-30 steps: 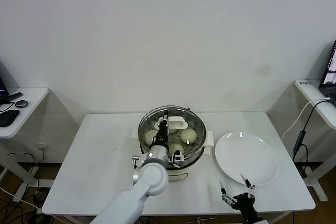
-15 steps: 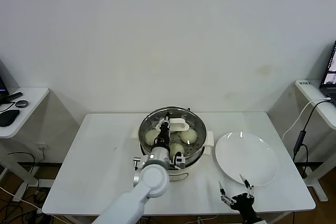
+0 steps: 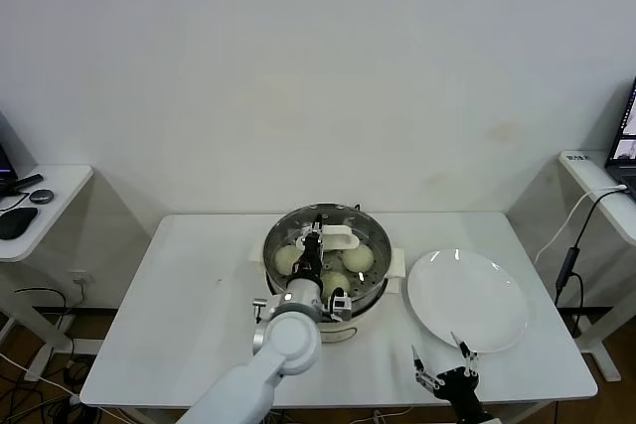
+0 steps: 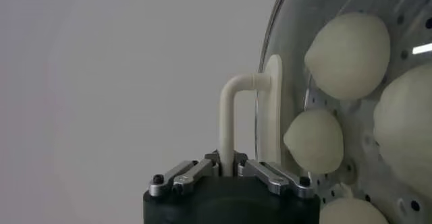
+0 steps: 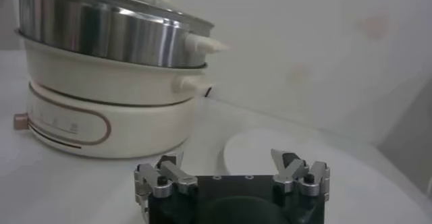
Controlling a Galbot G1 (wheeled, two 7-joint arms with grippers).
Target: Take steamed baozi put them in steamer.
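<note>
Four steamed baozi [image 3: 358,258] inside one steamer [image 3: 343,323]

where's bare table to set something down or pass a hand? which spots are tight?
Bare table runs from the steamer to the left edge; a narrower strip lies behind the steamer and white plate. The plate itself is empty. Tight: the steamer, where the left gripper holds the glass lid's handle over the baozi, and the front edge by the open right gripper.

The baozi [image 3: 356,258] lie in the steamer [image 3: 370,290] under the lid [image 3: 373,236]; the plate [image 3: 467,300] sits to its right.
</note>
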